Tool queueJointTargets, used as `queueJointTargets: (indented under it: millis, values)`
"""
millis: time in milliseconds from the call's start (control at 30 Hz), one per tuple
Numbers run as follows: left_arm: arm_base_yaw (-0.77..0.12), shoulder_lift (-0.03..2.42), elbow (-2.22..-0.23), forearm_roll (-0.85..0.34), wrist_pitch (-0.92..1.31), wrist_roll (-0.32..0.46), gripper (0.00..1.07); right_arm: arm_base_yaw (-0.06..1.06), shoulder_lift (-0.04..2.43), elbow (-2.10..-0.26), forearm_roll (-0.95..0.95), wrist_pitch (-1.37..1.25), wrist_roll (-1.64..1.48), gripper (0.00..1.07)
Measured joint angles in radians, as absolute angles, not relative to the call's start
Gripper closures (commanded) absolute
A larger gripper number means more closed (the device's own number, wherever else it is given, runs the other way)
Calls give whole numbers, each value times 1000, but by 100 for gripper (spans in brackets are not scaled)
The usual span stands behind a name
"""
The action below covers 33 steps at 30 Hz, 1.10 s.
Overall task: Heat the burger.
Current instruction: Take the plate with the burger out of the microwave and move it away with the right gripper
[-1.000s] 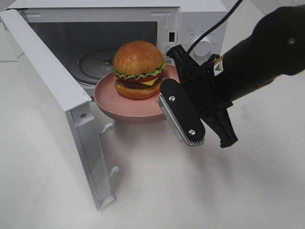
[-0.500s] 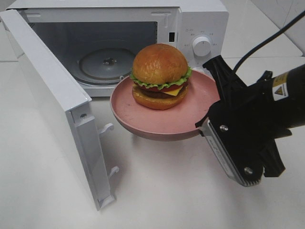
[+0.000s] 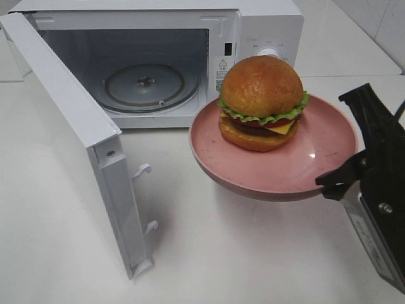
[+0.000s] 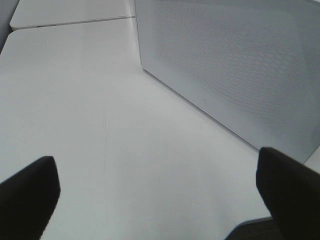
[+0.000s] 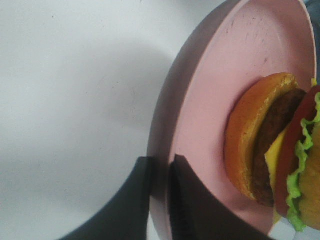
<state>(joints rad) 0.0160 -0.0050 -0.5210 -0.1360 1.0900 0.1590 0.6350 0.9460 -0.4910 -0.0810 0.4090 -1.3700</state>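
High view: burger [image 3: 262, 101] sits on pink plate [image 3: 316, 168], held off the counter [image 3: 209, 253] in front of the microwave's right side; door [image 3: 69, 139] open, cavity empty. Right gripper [image 3: 342, 177] pinches the plate rim farthest from the microwave. Left wrist view: left gripper [image 4: 160, 190] wide open, holding nothing. Right wrist view: right gripper closed on the rim, burger beyond it. Right arm nearer; cavity lies leftward.

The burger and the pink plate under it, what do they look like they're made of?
Burger: probably a plastic or foam replica; the bun is evenly glossy and the layers look moulded. Plate: matte pink, likely plastic or melamine, with a thin rim and faint scuffs. Neither is certain from looks alone.
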Motion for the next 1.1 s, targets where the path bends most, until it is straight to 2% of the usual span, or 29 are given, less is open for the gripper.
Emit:
queueJointTargets:
  millis: [233,400,700,867,1100]
  values:
    - [16,-5,-521,-136,1090,159,7,635,882,-488,-207,501,-1146,107]
    - [16,-5,-521,-136,1090,159,7,632,865,-487,-366,579,-836,107]
    - [16,-5,-521,-136,1090,159,7,631,865,-485,-448,619,-567,107]
    - [16,-5,-521,-136,1090,159,7,631,865,-485,-561,671,-312,107]
    - [16,-5,-521,-136,1090,159,7,631,865,-485,-649,722,-114,107]
